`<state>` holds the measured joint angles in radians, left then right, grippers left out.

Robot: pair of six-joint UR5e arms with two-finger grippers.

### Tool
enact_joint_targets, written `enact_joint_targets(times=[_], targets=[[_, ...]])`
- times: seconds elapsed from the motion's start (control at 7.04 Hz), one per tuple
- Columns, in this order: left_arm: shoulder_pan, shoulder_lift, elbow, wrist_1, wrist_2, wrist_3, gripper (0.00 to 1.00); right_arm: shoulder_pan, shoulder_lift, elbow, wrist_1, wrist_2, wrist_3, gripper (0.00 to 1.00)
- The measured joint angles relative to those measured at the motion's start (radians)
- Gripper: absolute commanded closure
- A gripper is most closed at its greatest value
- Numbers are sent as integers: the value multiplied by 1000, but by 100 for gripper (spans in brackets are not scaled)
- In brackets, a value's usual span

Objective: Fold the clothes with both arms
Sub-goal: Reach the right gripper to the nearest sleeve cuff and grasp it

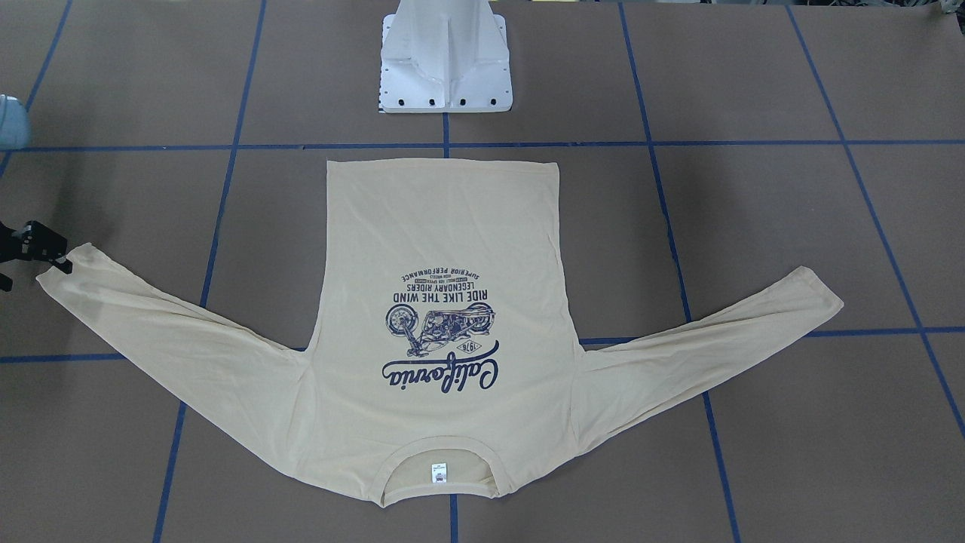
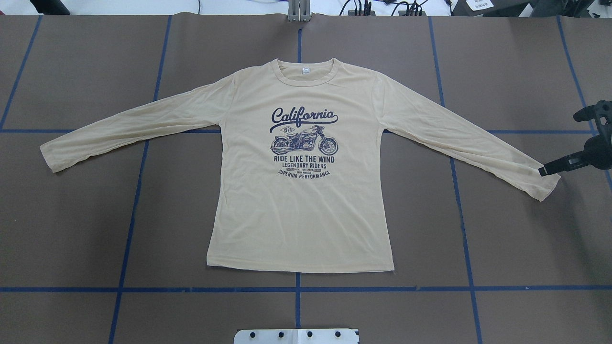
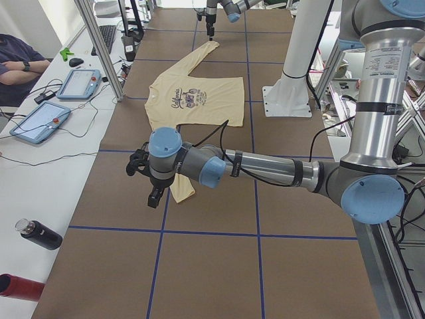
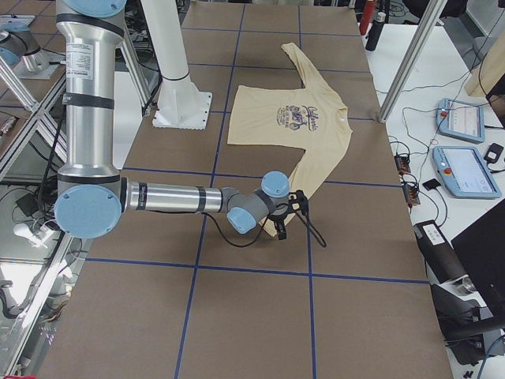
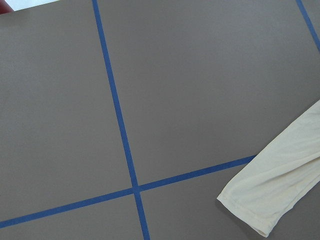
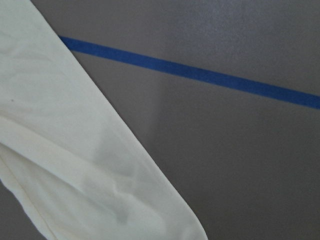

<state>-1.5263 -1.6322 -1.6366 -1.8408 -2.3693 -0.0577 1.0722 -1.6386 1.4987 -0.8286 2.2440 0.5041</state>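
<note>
The cream-yellow long-sleeved shirt [image 2: 301, 205] lies flat on the brown table with the navy "California" print up, its sleeves spread out and its neck label on the far side from the robot. My right gripper [image 2: 558, 143] hangs at the right cuff with its jaws spread. One of its fingers [image 2: 550, 168] reaches the right cuff [image 2: 545, 188] and also shows in the front-facing view [image 1: 60, 262]. It holds nothing. My left gripper [image 3: 155, 195] shows only in the exterior left view, above the table beside the left cuff [image 3: 182, 191]. I cannot tell whether it is open or shut.
Blue tape lines [image 2: 296, 289] cross the table in a grid. The white pedestal base [image 1: 445, 68] stands at the robot's edge, behind the shirt's hem. Tablets [image 3: 40, 121] and a dark bottle [image 3: 40, 234] lie on the white side bench.
</note>
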Motion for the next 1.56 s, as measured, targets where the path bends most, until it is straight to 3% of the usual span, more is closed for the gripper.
enact_joint_targets(times=[0.14, 1.14, 1.42, 1.56], targets=[[0, 0, 0, 0, 0, 0, 1, -10, -9, -1, -3, 0, 0, 2], [0, 3, 1, 0, -1, 1, 1, -40, -6, -1, -60, -1, -1, 58], [0, 2, 4, 0, 0, 1, 1, -45, -2, 4, -74, 0, -1, 90], [0, 2, 7, 0, 0, 1, 1, -48, 4, 19, -107, 4, -1, 100]])
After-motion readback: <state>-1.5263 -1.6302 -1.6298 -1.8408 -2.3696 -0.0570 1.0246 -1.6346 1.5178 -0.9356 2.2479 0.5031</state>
